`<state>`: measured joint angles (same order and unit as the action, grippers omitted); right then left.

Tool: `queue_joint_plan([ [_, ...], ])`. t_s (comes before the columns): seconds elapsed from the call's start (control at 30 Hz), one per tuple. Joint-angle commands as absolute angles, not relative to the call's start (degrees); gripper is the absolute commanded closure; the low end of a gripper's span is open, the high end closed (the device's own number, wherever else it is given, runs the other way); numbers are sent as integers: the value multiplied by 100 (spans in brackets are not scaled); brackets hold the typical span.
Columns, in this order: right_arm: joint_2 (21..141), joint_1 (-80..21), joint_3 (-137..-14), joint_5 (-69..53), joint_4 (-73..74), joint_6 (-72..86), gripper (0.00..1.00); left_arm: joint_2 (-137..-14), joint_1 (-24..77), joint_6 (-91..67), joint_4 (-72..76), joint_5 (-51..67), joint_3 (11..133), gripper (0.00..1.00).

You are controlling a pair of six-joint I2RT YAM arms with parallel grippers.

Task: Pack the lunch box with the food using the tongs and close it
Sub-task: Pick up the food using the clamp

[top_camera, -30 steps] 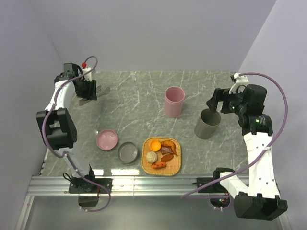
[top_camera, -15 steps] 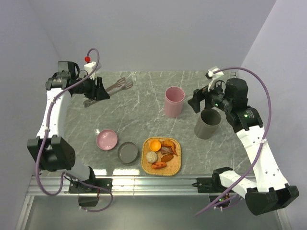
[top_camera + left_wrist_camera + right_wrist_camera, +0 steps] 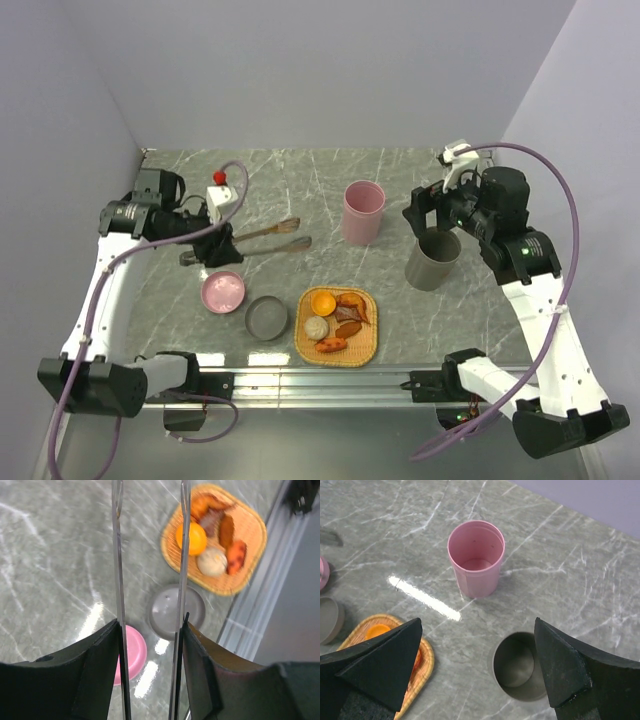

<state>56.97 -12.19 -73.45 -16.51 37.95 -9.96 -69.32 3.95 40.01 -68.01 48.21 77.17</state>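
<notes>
The left tool (image 3: 213,244) grasps the tongs (image 3: 268,236), just far of the pink dish (image 3: 223,291) and grey dish (image 3: 267,318). The right tool (image 3: 428,216) hangs spread and empty over the grey cup (image 3: 433,262)

Sq. woven tray (image 3: 303,350), orange-yellow, w/ rounded corners and low raised rim, lying flat on grey marble-pattern table (image 3: 300,190), near front edge, approx. mid-width. Same tray (image 3: 246,519) at top right of left wrist view. Only a tray corner (image 3: 428,666) visible at bottom left of right wrist view. Grooved aluminium rail (image 3: 330,385) along front edge of table, very near tray. Bright strip of light reflection (image 3: 423,598) on table top. Plain pale lilac-grey back wall (image 3: 320,70), similar walls on both sides.
</notes>
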Motion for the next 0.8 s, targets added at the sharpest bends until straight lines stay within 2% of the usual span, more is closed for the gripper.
queue_joint_plan([
  [0.0, 5459, -1038, -7524, -1643, 4060, -993, 0, -6496, 658, 4992, -7304, 4844, 7436, 44],
  [0.17, 5370, -879, -7471, -1731, 4201, -976, 0, -6092, 1238, 5159, -7129, 4177, 6779, 44],
  [0.43, 5300, -580, -7391, -2004, 4201, -861, 0, -5906, 2371, 4228, -5968, 3279, 6117, 46],
  [0.63, 5309, -536, -7418, -2100, 4245, -844, 0, -6573, 2461, 3762, -5757, 3331, 6134, 53],
  [0.77, 5309, -536, -7400, -2109, 4263, -861, 0, -6846, 2461, 3639, -5827, 3498, 6275, 55],
])
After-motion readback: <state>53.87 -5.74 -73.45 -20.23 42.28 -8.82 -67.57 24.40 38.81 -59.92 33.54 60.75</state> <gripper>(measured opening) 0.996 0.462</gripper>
